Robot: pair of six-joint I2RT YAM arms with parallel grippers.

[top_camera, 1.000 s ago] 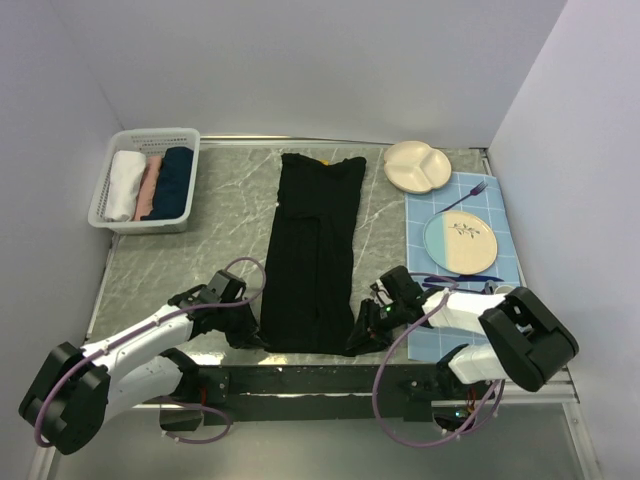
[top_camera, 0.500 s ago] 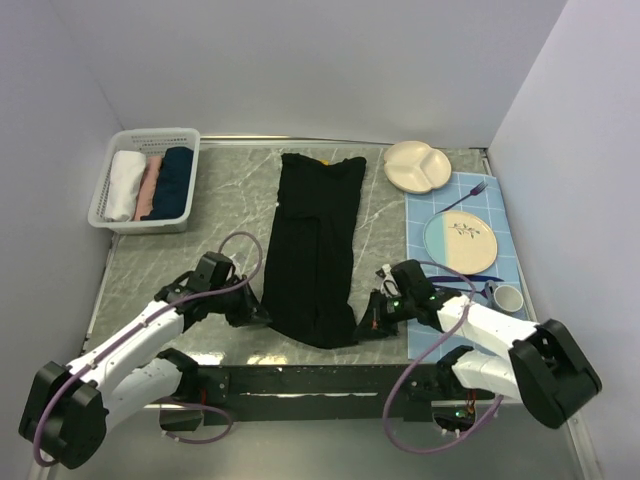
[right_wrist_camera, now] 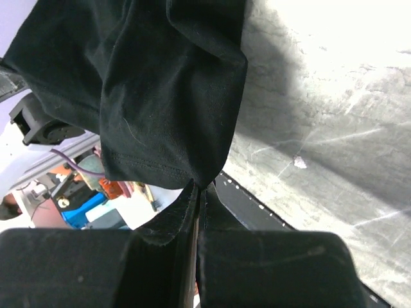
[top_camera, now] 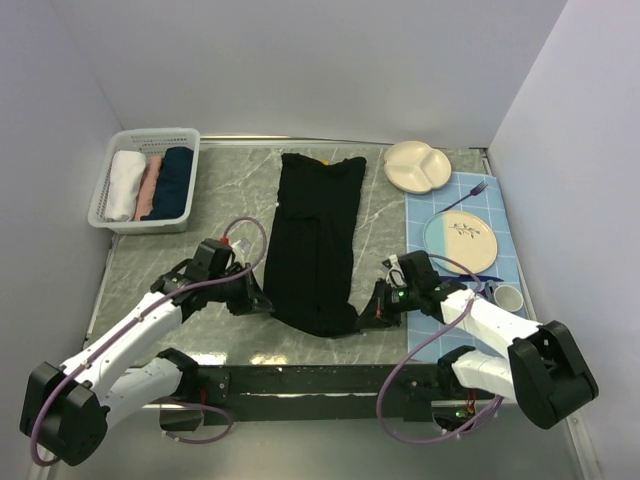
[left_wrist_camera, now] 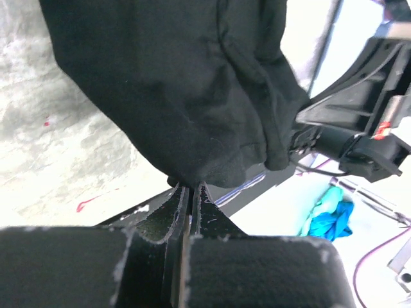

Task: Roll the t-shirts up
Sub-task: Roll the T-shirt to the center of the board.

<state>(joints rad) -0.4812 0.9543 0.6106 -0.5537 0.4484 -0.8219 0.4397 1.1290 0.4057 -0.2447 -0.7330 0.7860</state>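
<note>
Centrally, black t-shirt (top_camera: 315,240), grey marble table (top_camera: 220,215), white walls (top_camera: 330,60)

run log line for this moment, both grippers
phase: hem gripped | left gripper: shut on black t-shirt near hem corner | right gripper: shut on other hem corner | far end: flat on table

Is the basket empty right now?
No, the basket holds a white t-shirt, a pink t-shirt and a navy t-shirt, all rolled.
</note>
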